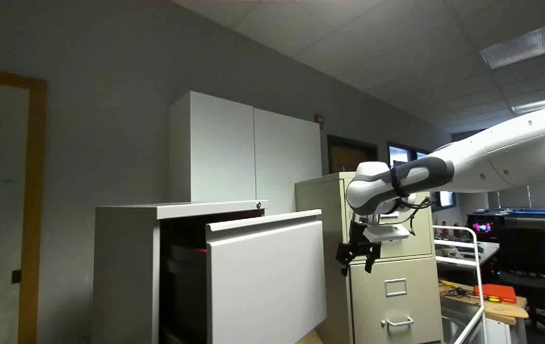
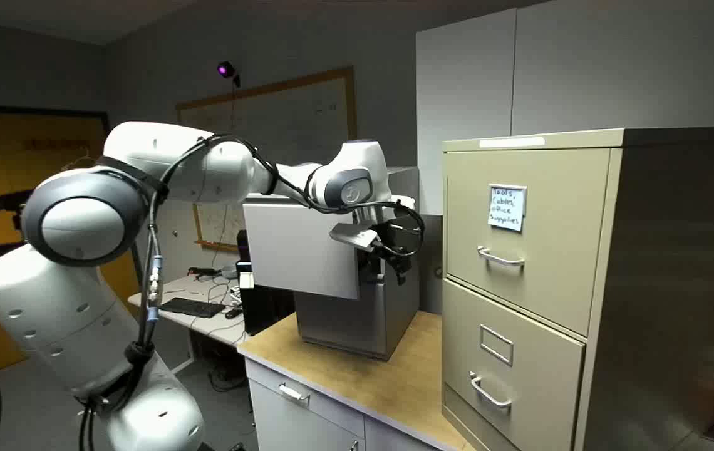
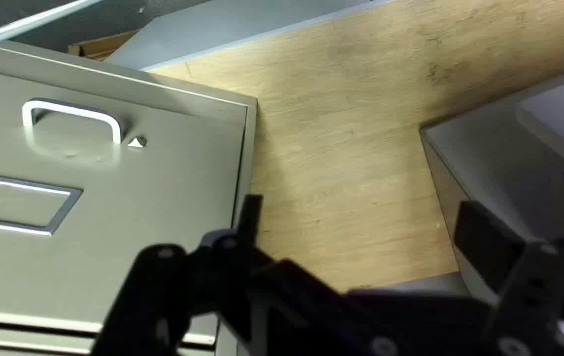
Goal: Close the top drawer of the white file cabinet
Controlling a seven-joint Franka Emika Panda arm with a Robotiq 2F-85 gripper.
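The top drawer (image 1: 267, 282) of the white file cabinet (image 1: 126, 272) stands pulled out, its wide flat front well forward of the cabinet body. Dark contents show in the gap behind the front. The drawer front (image 2: 300, 247) and the cabinet body (image 2: 344, 322) also show in an exterior view, partly behind my arm. My gripper (image 1: 357, 267) points down beside the drawer, on the side towards the beige cabinet. It is apart from the drawer front. In the wrist view my gripper (image 3: 363, 217) has its fingers wide apart with nothing between them. The white cabinet (image 3: 499, 158) shows there at the right.
A tall beige file cabinet (image 2: 520, 300) with metal handles stands close to the gripper; it also fills the left of the wrist view (image 3: 163, 207). Both cabinets stand on a wooden counter (image 2: 419, 357). A white two-door cupboard (image 1: 222, 148) stands behind. Cables (image 2: 419, 225) hang at the wrist.
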